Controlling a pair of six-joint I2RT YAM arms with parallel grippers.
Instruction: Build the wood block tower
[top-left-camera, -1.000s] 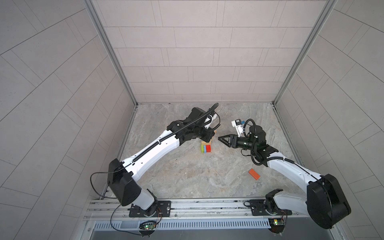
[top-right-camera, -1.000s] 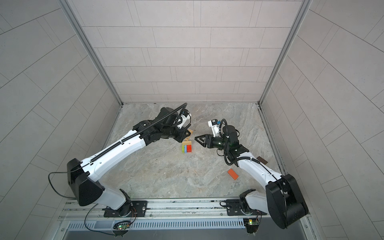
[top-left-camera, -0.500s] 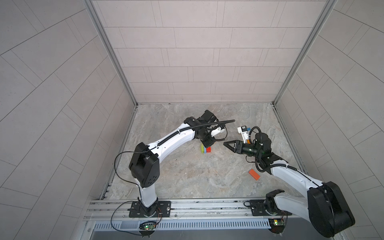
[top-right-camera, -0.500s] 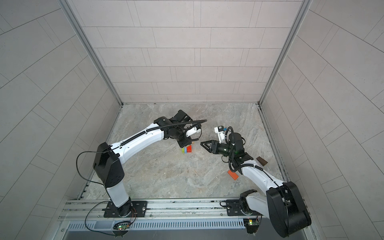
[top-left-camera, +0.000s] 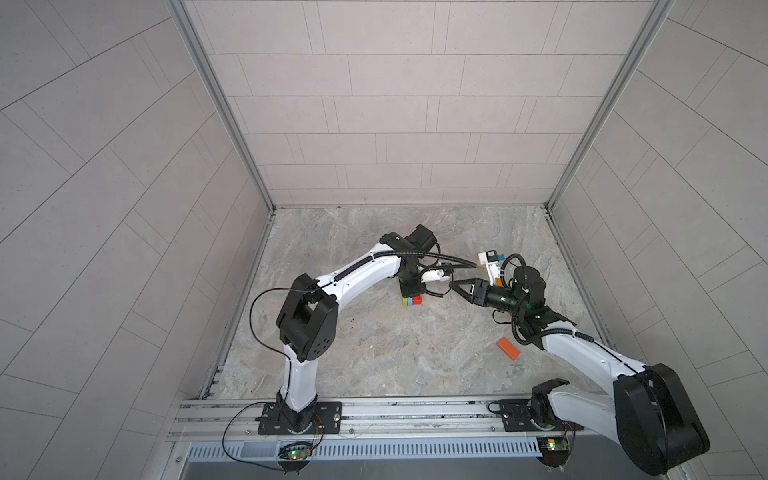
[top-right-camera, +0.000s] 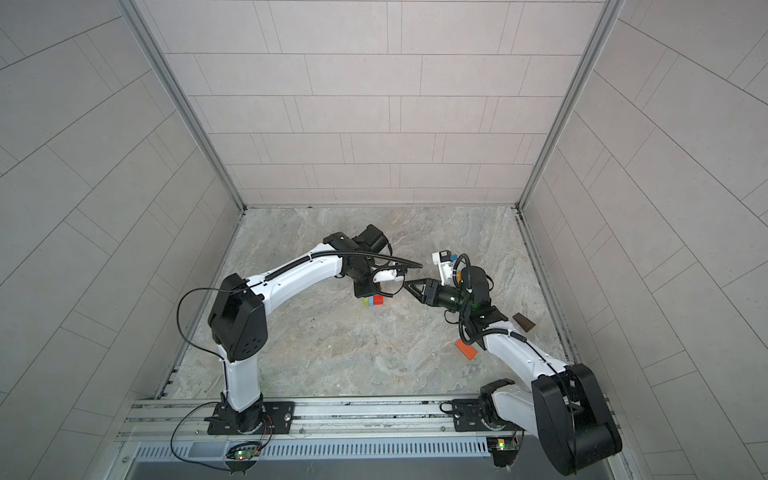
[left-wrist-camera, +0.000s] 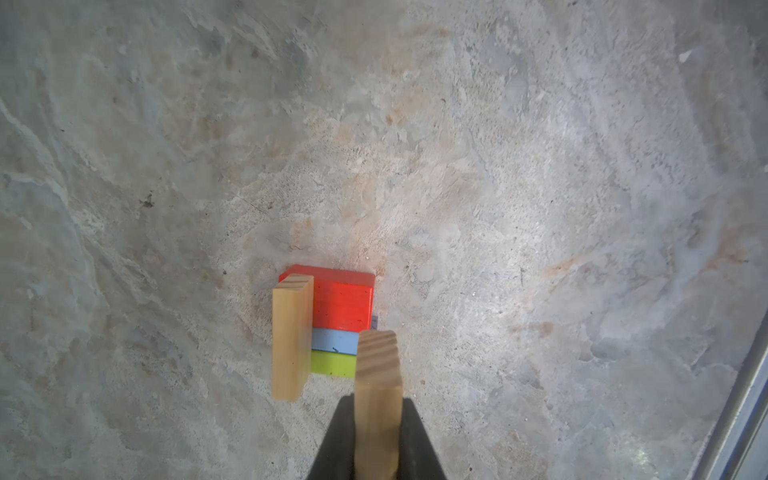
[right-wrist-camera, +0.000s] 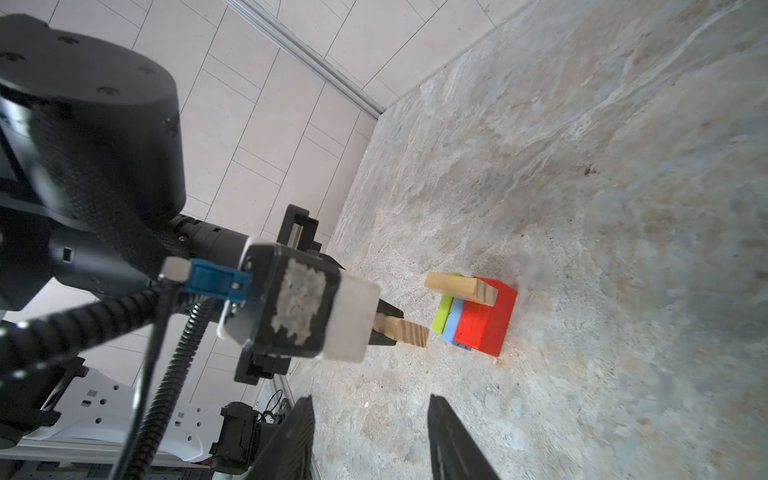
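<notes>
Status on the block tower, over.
Left gripper shut on tan plank. Tower: green-blue-red layer, second tan plank across. Right gripper open, empty, nearby; nothing blocking.

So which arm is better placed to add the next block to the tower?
Left. The left jaws are shut on a tan block close beside the tower, where a second tan block already lies across the base. The right jaws are open, empty and farther off.
</notes>
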